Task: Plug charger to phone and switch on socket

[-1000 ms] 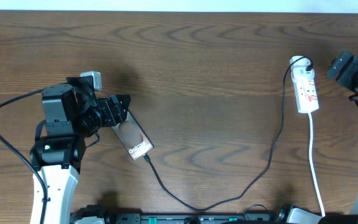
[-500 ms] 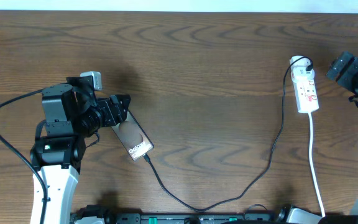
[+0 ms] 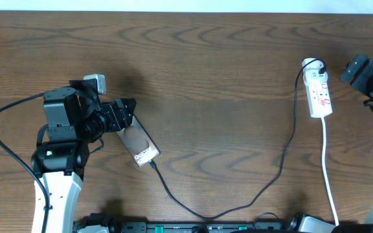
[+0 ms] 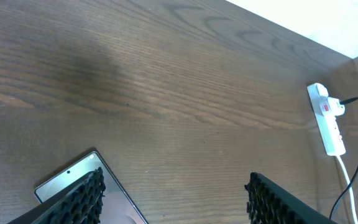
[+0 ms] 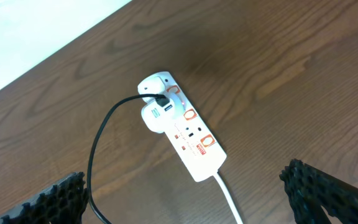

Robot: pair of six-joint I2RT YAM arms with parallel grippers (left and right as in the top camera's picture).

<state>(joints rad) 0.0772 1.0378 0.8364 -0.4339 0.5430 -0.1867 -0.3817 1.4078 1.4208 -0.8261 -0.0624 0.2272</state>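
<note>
Woodgrain of a dark brown table (image 3: 206,65) filled the overhead view, a pale strip along its far edge. Left gripper (image 3: 127,114) hovered, jaws spread, over the upper end of the phone (image 3: 139,145), whose lower edge met the charger (image 3: 238,208) cable. Right gripper (image 3: 348,68), likewise spread, hung near the socket (image 3: 319,94).

Phone (image 3: 141,147) top hidden — under pincer (image 3: 127,115) (left).

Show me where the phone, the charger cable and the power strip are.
phone (image 3: 140,146), overhead view, middle of its dark face.
charger cable (image 3: 294,123), overhead view, the straight stretch left of the strip.
power strip (image 5: 194,142), right wrist view, middle of its white body.
</note>
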